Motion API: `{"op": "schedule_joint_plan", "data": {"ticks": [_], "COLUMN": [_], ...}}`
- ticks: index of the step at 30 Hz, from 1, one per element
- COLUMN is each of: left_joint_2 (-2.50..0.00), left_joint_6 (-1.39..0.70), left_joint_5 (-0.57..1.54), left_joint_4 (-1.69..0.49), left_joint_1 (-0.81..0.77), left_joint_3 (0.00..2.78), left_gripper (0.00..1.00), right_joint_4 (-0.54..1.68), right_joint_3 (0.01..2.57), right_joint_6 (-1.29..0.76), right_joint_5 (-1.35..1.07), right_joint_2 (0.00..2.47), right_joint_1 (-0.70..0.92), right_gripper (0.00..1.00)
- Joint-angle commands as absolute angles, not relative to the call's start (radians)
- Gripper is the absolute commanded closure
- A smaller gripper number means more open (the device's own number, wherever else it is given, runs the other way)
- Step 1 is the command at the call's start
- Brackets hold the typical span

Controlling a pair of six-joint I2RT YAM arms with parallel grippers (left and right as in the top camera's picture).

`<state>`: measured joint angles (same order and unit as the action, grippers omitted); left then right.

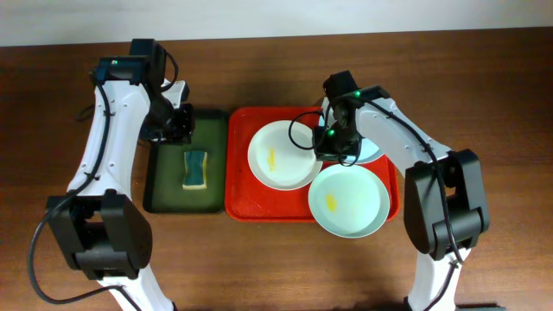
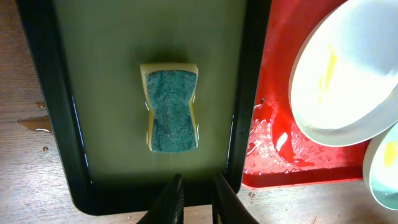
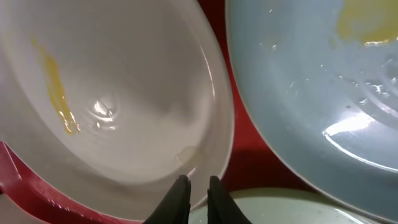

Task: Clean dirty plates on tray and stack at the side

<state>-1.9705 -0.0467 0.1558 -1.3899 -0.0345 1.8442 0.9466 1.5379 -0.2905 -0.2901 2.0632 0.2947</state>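
Overhead and wrist views, entered left to right. One left gripper point(image 2: 198, 185): jaws barely parted, holding nothing. One dark green tray point(image 2: 99, 37) below it, carrying one sponge point(image 2: 172, 109), flat, just ahead of the fingertips. One red tray point(image 1: 242, 200) to that hand's right, wet at its near corner. Three plates on it: one white plate point(image 1: 278, 155), one front pale plate point(image 1: 348, 200) overhanging the tray's rim, and one rear pale plate point(image 1: 371, 154) mostly hidden under the arm. One right gripper point(image 3: 198, 185): nearly closed, as we read it, beside the white plate's right rim, with both pale plates crowding close beside the fingers. We count three yellow smears, one on each plate. Hazards, in our judgement: a thin rim pinch on a wet plate may slip; lifting it may knock a neighbour, and the overhanging plate could tip off. The left jaws look too narrow to take the sponge.
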Motion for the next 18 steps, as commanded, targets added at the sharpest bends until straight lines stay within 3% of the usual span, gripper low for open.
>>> {"op": "schedule_joint_plan", "data": {"ticks": [1,8,18], "left_joint_2": [-1.973,-1.973,-1.973], "left_joint_6": [-0.057,-0.057,-0.061], "left_joint_5": [0.149,0.149,0.149], "left_joint_4": [-1.388,-1.38,-1.376], "left_joint_1": [-0.038,-0.038,-0.039], "left_joint_3": [1.839,1.839,1.839], "left_gripper": [0.85,0.85,0.83], "right_joint_4": [0.92,0.888,0.854], "right_joint_3": [1.505,1.515,1.471], "right_joint_6": [-0.324,-0.353,-0.354], "right_joint_5": [-0.303,-0.303,-0.303], "right_joint_2": [2.071,2.071,2.071], "right_joint_1": [0.295,0.268,0.263], "right_gripper": [0.87,0.77,0.78]}}
